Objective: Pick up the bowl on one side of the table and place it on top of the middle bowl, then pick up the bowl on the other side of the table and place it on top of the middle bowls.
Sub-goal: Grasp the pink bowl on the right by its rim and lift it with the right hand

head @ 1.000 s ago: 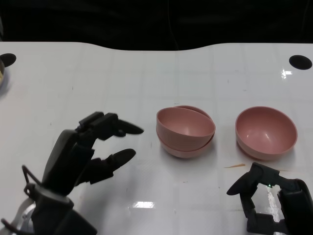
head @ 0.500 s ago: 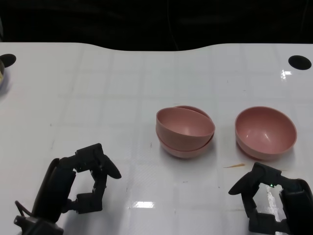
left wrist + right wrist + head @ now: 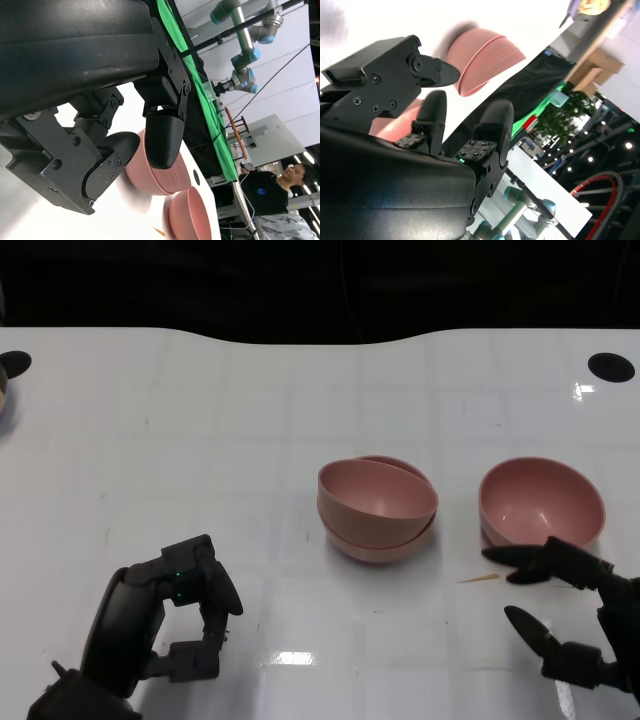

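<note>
Two pink bowls sit nested as a stack (image 3: 378,510) at the table's middle, the upper one tilted. A single pink bowl (image 3: 542,505) stands upright to its right. My right hand (image 3: 565,612) is just in front of that bowl with its fingers spread and nothing in it; one fingertip (image 3: 500,554) lies close to the bowl's near wall. My left hand (image 3: 168,618) is at the lower left, well clear of the stack, fingers curled in and holding nothing. The left wrist view shows the stack (image 3: 150,175) and the single bowl (image 3: 192,220) beyond the curled fingers. The right wrist view shows the stack (image 3: 485,57).
A thin tan sliver (image 3: 480,579) lies on the white table (image 3: 200,440) between the bowls and my right hand. Black round holes (image 3: 614,366) mark the far corners. A dish edge (image 3: 4,400) shows at the far left. A person (image 3: 280,192) stands beyond the table.
My left hand drew back from the stack and curled its fingers in. My right hand spread its fingers and reached forward toward the single bowl. The bowls have stayed put.
</note>
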Tool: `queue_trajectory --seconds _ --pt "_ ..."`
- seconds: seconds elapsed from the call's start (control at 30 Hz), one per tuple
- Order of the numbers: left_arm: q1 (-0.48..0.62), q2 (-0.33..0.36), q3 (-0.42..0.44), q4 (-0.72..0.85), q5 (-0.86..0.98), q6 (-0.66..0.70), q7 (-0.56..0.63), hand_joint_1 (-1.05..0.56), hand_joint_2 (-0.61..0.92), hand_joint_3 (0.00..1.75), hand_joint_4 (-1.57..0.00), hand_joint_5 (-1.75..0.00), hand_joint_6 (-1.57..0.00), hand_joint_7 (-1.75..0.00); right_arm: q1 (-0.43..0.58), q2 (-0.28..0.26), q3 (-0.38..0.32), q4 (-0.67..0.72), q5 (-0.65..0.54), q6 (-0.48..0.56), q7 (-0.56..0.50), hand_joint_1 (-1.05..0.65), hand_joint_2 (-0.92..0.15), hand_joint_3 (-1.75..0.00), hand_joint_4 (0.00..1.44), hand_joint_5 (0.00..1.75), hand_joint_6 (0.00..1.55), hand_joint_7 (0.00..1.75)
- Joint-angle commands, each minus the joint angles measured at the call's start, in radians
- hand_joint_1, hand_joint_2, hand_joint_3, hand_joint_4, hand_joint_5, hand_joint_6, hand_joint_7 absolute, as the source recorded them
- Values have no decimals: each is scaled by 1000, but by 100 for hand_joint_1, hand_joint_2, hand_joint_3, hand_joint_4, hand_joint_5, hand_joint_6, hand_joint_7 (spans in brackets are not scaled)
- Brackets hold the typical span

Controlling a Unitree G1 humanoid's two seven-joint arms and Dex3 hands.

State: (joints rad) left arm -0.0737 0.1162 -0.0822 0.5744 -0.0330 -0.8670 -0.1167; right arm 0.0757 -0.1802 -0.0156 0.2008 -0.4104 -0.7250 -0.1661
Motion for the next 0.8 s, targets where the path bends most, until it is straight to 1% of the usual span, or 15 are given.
queue_trajectory --seconds 0.03,0.1,0.17,0.27,0.43,0.5,0.6,0.7,0.8 --pt "0 4 18 -3 25 10 3 -7 33 150 -93 -175 -82 -161 5 -32 -31 -85 -64 112 -17 -28 -82 -11 26 68 39 17" --pt "-2 2 22 1 30 8 -3 -5 32 153 -93 -175 -82 -162 5 -40 -32 -126 -112 182 -17 -35 -84 -6 23 67 36 14" --pt "-6 -1 25 12 25 0 -13 -2 31 155 -94 -175 -82 -161 2 -51 -26 -168 -171 259 -13 -39 -82 -2 18 66 34 11" --pt "-9 -6 28 20 11 -2 -30 -1 31 156 -95 -175 -83 -160 -8 -68 -8 -200 -245 334 -18 -39 -80 0 16 66 33 10" --pt "-14 -4 33 34 53 -13 -15 -1 29 159 -95 -175 -84 -160 -60 -106 43 -195 -397 458 -35 -40 -78 0 14 65 34 10" --pt "-15 -5 36 37 58 -16 -16 -1 28 160 -95 -175 -84 -160 -87 -124 77 -180 -474 518 -36 -43 -78 0 17 65 36 10" --pt "-14 -7 40 38 59 -18 -21 -1 28 161 -95 -175 -84 -159 -130 -141 129 -134 -549 581 -56 -46 -76 0 27 56 40 8" --pt "-14 -7 41 41 68 -20 -20 0 28 161 -94 -175 -84 -158 -188 -146 181 -58 -590 630 -73 -46 -75 0 34 48 44 6" --pt "-13 -4 42 39 91 -21 -9 -1 28 158 -93 -174 -85 -158 -250 -143 226 29 -605 671 -83 -47 -75 0 39 41 47 5"
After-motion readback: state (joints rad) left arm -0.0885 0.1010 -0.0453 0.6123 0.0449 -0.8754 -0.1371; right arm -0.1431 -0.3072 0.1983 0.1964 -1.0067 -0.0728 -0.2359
